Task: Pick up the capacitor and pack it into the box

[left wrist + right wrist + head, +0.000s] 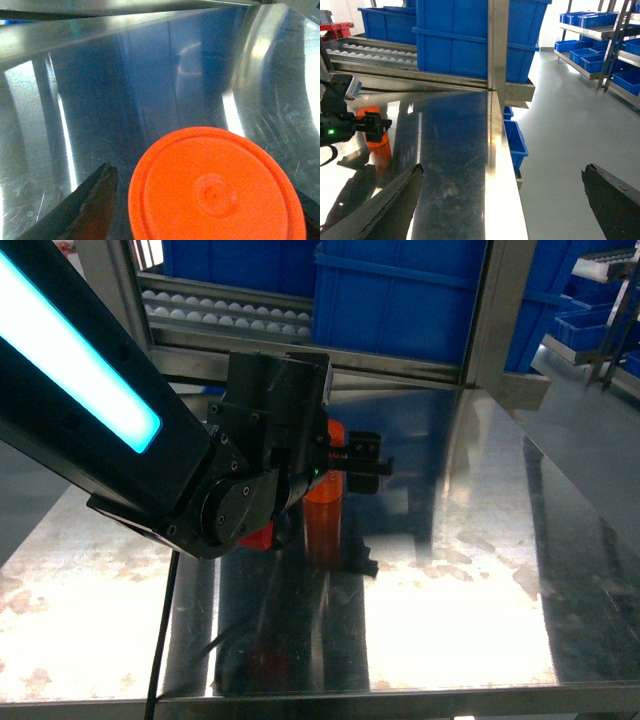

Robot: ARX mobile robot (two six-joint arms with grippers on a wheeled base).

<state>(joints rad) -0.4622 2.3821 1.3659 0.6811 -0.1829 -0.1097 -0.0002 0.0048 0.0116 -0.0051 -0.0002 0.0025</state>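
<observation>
An orange cylindrical capacitor (pixel 322 512) stands upright on the shiny steel table (pixel 470 570), left of centre. My left gripper (pixel 362 465) reaches around its side. In the left wrist view the capacitor's round orange top (pixel 215 192) lies between the two dark fingers (pixel 97 200), and a gap shows on the left side, so my left gripper (pixel 207 197) is open around it. My right gripper (pixel 502 197) is wide open and holds nothing, hanging over the table's right edge. From there the capacitor (pixel 376 142) shows far left. The box is out of view.
Large blue bins (pixel 400 300) and a roller conveyor (pixel 220 312) line the back of the table behind a steel upright (pixel 495 310). Beyond the table's right edge (pixel 506 165) lie grey floor, a small blue bin (pixel 516 142) and shelves of blue bins (pixel 600 35).
</observation>
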